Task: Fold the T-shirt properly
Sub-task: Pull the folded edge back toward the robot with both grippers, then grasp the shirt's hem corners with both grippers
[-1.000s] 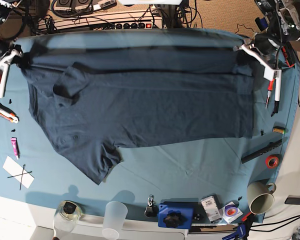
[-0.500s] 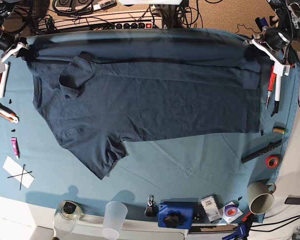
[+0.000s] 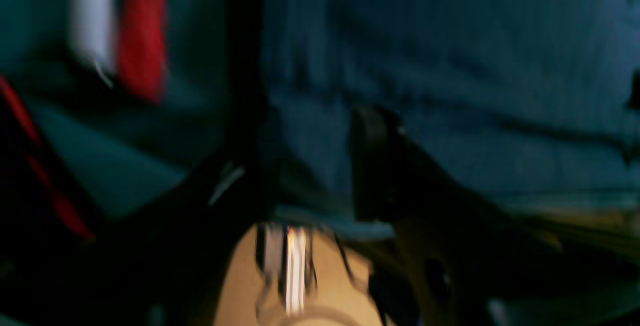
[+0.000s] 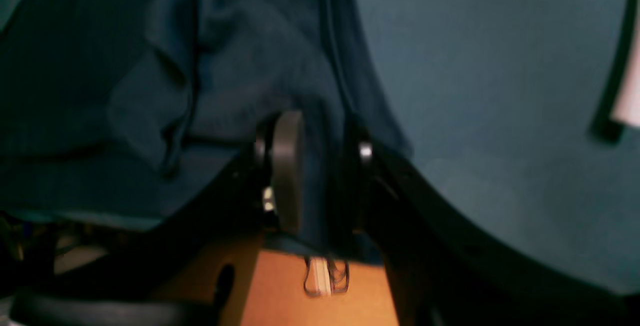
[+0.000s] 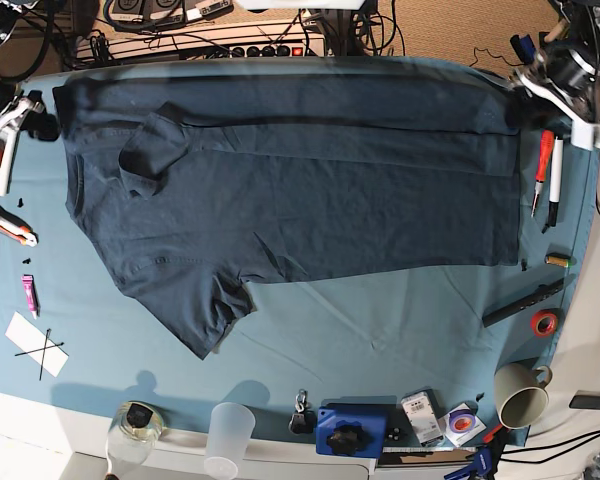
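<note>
Both hands (image 3: 307, 166) (image 4: 320, 171) opened, drawn outward | T-shirt (image 5: 300, 200) released | bare cloth (image 5: 380, 340) below its lower edge

Base looks down from above; both wrist views, seemingly blurred, face shared cloth closely.

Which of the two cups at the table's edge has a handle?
The beige mug at the corner, beside the red tape; the clear cup has none.

Dark navy T-shirt (image 5: 310, 215) lies partly folded, creased; one sleeve sticks out.
</note>
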